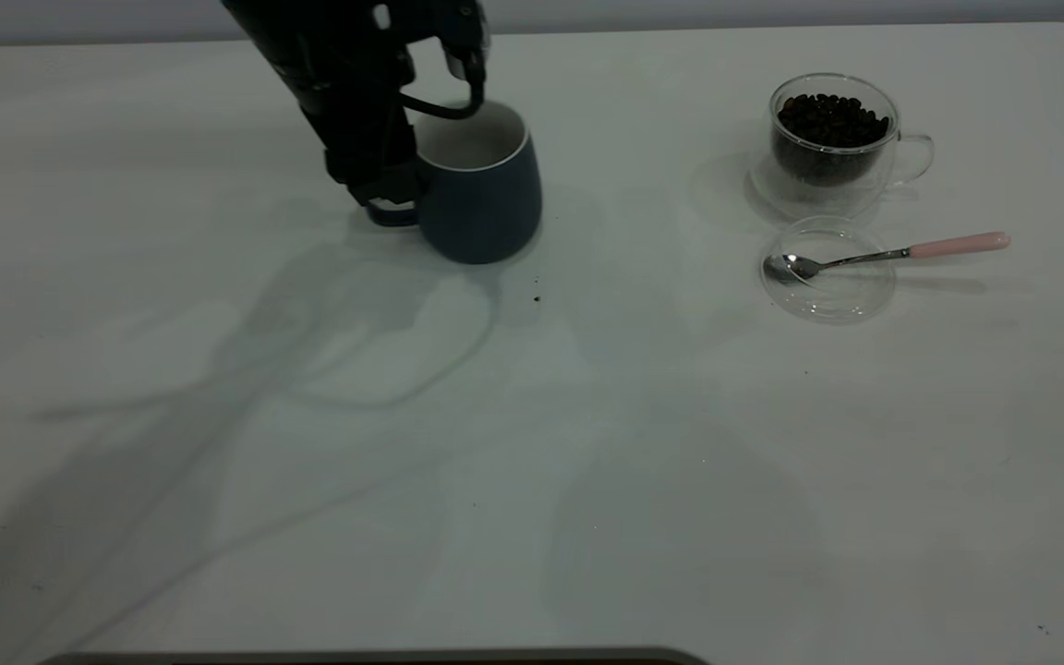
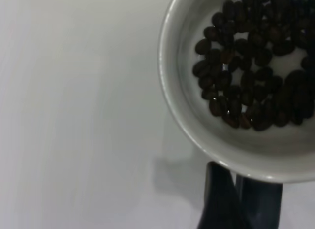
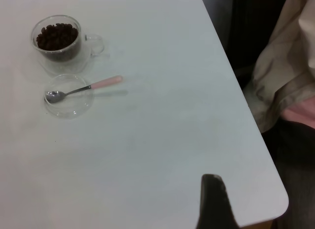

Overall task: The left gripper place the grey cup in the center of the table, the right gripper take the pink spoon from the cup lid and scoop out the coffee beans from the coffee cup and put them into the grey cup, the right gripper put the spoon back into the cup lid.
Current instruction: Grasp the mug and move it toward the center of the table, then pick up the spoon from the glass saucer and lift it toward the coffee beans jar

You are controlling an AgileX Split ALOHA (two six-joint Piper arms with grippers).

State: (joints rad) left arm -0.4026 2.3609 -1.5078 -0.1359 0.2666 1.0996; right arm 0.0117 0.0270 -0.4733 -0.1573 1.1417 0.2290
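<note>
Jaws of the left gripper [image 1: 391,196] are open at the handle of the grey cup [image 1: 481,189], which stands on the tabletop [image 1: 532,443] well apart from the coffee cup [image 1: 829,139] and already holds coffee beans [image 2: 253,66]. Just beside the coffee cup, the pink spoon [image 1: 883,255] rests with its bowl in the cup lid [image 1: 828,270]. The right gripper [image 3: 214,202] hangs far from the coffee cup; whether its jaws are apart I cannot tell.

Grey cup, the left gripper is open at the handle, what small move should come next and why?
Probably back the open left gripper off: the grey cup seems to stand on the table near its middle, and the pink spoon lies untouched in the cup lid.
</note>
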